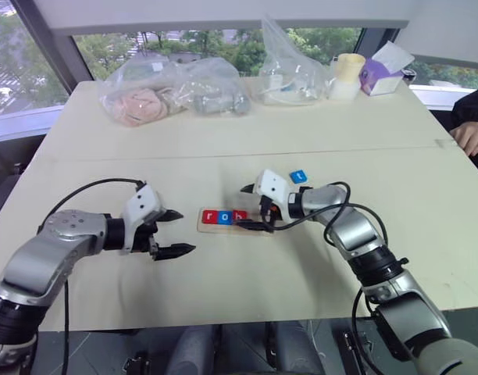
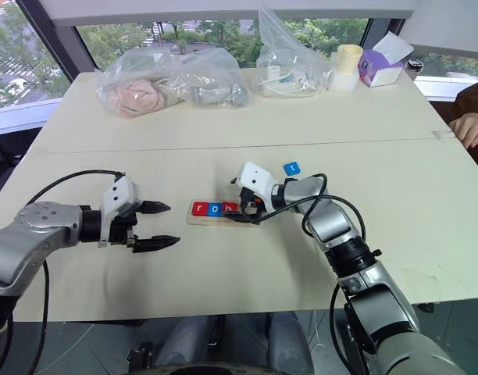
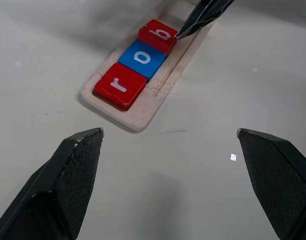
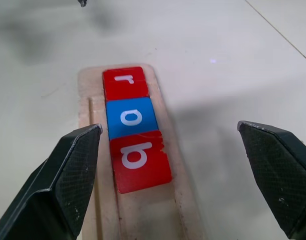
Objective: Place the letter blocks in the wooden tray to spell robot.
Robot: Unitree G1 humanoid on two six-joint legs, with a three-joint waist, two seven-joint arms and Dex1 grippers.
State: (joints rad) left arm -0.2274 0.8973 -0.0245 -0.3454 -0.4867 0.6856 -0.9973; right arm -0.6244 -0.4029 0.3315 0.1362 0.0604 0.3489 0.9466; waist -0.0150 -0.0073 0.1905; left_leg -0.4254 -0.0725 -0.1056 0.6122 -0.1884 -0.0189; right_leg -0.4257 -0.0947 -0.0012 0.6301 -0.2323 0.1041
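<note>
The wooden tray (image 1: 258,229) lies at the table's middle. Three letter blocks sit in its slot from its left end: red r (image 1: 209,217), blue o (image 1: 224,217), red b (image 1: 239,216). The b (image 4: 140,160) lies slightly askew against the o (image 4: 130,117). A blue t block (image 1: 299,176) lies loose on the table beyond the tray's right end. Over that right end my right gripper (image 1: 248,208) stands open, empty, one finger on each side of the b. To the tray's left my left gripper (image 1: 176,232) is open, empty and apart from it.
Clear plastic bags (image 1: 169,90) with soft items line the far side of the table, with a cream roll (image 1: 347,74) and a purple tissue box (image 1: 383,74) at the far right. A person's hand (image 1: 469,137) rests at the right edge.
</note>
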